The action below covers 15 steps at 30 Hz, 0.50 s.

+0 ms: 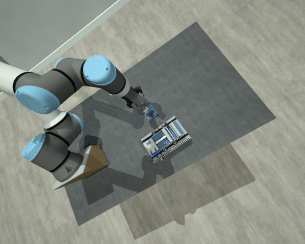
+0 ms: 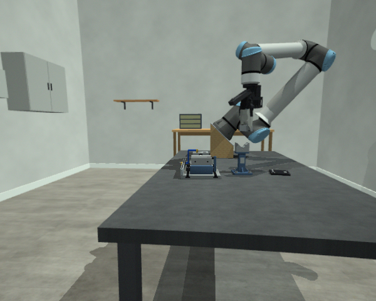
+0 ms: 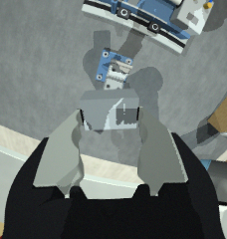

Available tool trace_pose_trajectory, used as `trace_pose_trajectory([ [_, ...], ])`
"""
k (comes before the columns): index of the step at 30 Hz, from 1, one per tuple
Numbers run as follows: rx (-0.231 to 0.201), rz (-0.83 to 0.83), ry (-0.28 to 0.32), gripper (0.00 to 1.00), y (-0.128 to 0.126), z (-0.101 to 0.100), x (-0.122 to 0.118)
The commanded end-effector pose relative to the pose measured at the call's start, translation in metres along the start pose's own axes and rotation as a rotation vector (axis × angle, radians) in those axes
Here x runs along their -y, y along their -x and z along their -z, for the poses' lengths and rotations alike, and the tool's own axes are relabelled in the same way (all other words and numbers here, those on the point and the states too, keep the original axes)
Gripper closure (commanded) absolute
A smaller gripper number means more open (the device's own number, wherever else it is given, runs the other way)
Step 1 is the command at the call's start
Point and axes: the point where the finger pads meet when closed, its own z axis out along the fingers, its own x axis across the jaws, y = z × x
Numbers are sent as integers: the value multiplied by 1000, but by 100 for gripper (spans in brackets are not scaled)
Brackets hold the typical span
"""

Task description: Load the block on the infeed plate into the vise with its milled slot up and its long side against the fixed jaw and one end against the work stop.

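Note:
My gripper (image 1: 146,107) (image 2: 245,125) (image 3: 110,108) is shut on the part. The part (image 3: 101,106) is a grey block held crosswise between the fingertips in the wrist view, its ends at the two fingers. Which way its slot faces I cannot tell. The gripper hangs above the V-block (image 2: 242,148) (image 3: 116,75), with a visible gap in the exterior view. The V-block stands on a blue pedestal and looks empty. The vise (image 1: 164,136) (image 2: 201,160) (image 3: 165,29) stands beside it, with no part between its jaws.
The dark infeed plate (image 2: 279,172) lies right of the V-block in the exterior view. Blue air fittings (image 1: 151,153) (image 2: 188,155) stick up at one end of the vise. The arm's wooden wedge base (image 1: 96,158) (image 2: 220,145) stands farther back.

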Motion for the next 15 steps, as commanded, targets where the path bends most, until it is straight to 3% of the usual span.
trace_pose_trajectory([
  [1, 1, -36, -2, 100, -1, 1, 2],
  [15, 1, -118, -1, 100, -4, 1, 6],
])
